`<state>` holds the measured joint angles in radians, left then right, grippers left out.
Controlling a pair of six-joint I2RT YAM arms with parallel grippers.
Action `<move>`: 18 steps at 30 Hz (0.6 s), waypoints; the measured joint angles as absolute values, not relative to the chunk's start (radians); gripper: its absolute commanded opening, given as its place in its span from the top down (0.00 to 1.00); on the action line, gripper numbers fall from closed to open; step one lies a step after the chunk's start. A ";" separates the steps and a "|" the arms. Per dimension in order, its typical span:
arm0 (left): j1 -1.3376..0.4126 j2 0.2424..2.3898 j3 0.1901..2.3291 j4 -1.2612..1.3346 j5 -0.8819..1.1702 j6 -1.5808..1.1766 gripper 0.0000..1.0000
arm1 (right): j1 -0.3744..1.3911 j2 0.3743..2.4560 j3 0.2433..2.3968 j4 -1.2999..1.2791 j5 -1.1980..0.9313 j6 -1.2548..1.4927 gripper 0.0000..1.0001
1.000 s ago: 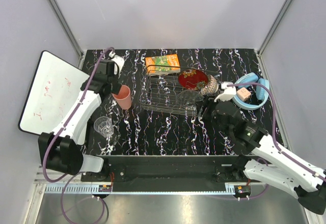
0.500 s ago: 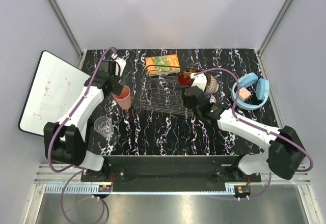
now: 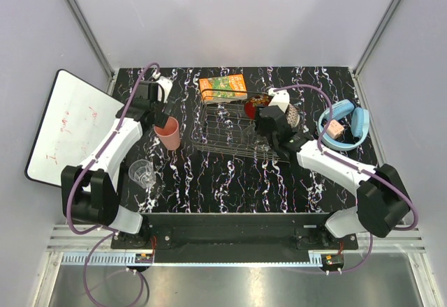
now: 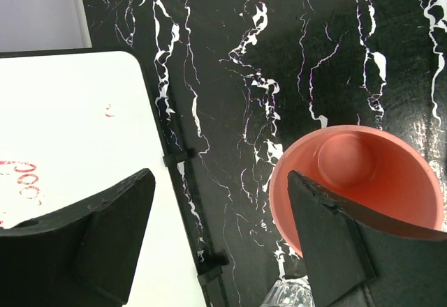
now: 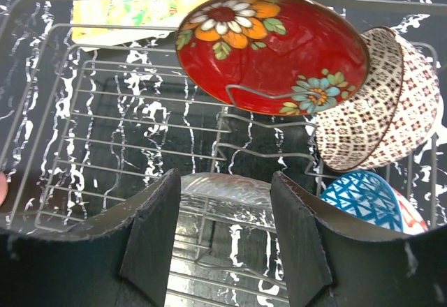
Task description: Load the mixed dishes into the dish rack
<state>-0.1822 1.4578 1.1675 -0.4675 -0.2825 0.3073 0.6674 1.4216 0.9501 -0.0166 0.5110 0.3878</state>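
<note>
The dish rack (image 3: 223, 131) (image 5: 405, 2) holds the red floral plate (image 5: 272, 45) (image 3: 250, 109), brownish patterned bowl (image 5: 380, 111) (image 3: 294, 117), blue patterned bowl (image 5: 367, 195) and clear glass bowl (image 5: 223, 195), all on edge. My right gripper (image 3: 262, 123) (image 5: 225, 181) hangs open over the rack's right half, its fingers either side of the glass bowl's rim. The salmon-pink cup (image 3: 167, 133) (image 4: 349, 174) stands upright left of the rack. My left gripper (image 3: 163, 111) (image 4: 220, 178) is open above it, one finger over the cup's mouth, the other outside. The clear drinking glass (image 3: 143, 173) (image 4: 293, 296) stands nearer me.
An orange-green carton (image 3: 223, 86) (image 5: 126, 7) lies just behind the rack. Blue headphones (image 3: 343, 125) sit at the right of the table. A whiteboard (image 3: 66, 125) (image 4: 63, 111) leans off the table's left edge, close to the left arm.
My right arm has swung left from beside the headphones to over the rack, above the glass bowl. The left gripper shifted only slightly over the cup.
</note>
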 measured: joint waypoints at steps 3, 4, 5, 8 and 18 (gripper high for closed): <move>-0.181 1.459 1.167 -0.463 -0.283 0.310 0.19 | 0.667 1.422 0.950 -0.004 0.492 0.385 0.40; -0.181 1.460 1.167 -0.460 -0.283 0.310 0.19 | 0.667 1.422 0.950 0.002 0.483 0.384 0.40; -0.181 1.460 1.167 -0.458 -0.283 0.310 0.19 | 0.667 1.421 0.950 0.007 0.476 0.383 0.40; -0.179 1.460 1.161 -0.450 -0.283 0.311 0.19 | 0.667 1.407 0.942 0.019 0.462 0.379 0.39; -0.175 1.486 1.156 -0.431 -0.282 0.310 0.19 | 0.665 1.444 0.943 0.096 0.472 0.355 0.40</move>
